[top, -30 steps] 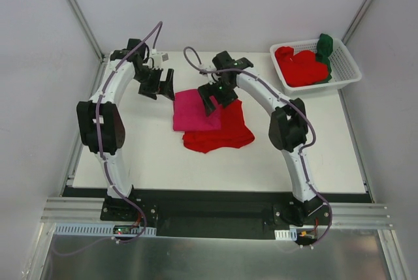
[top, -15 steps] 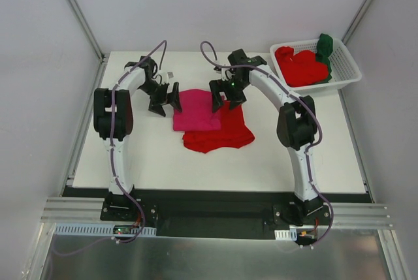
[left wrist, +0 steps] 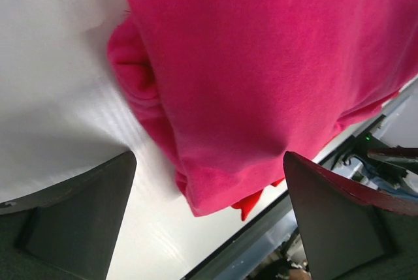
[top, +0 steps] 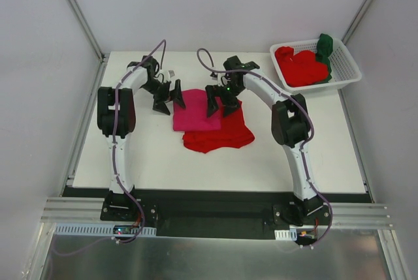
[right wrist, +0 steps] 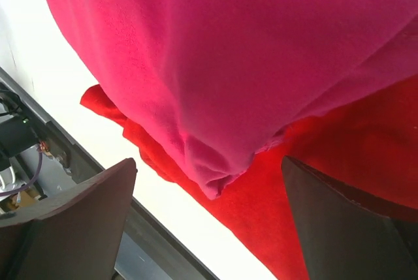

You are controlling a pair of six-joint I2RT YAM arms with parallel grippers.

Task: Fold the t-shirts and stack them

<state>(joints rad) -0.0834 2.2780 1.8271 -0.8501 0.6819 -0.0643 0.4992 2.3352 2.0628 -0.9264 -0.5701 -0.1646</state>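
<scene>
Left gripper (top: 168, 102) and right gripper (top: 219, 106) both released, at near corners of pink shirt (top: 194, 113) atop red shirt (top: 225, 133). Pinch level, pink layer only.

The left arm (top: 117, 156) and right arm (top: 299, 166) are white tubes with black joints and trailing purple-grey cables (top: 154, 50); the fingers (left wrist: 72, 221) are dark wedges.

There is one table (top: 274, 156), and on it I count two shirts: one magenta-pink t-shirt (top: 196, 111) and one red t-shirt (top: 222, 135). There is one white basket (top: 339, 81), holding one dark green t-shirt (top: 324, 46) and a heap of red cloth (top: 300, 66) whose number of shirts I cannot make out. Two robot arms stand at the near edge, the left arm (top: 116, 113) and the right arm (top: 289, 123).
</scene>
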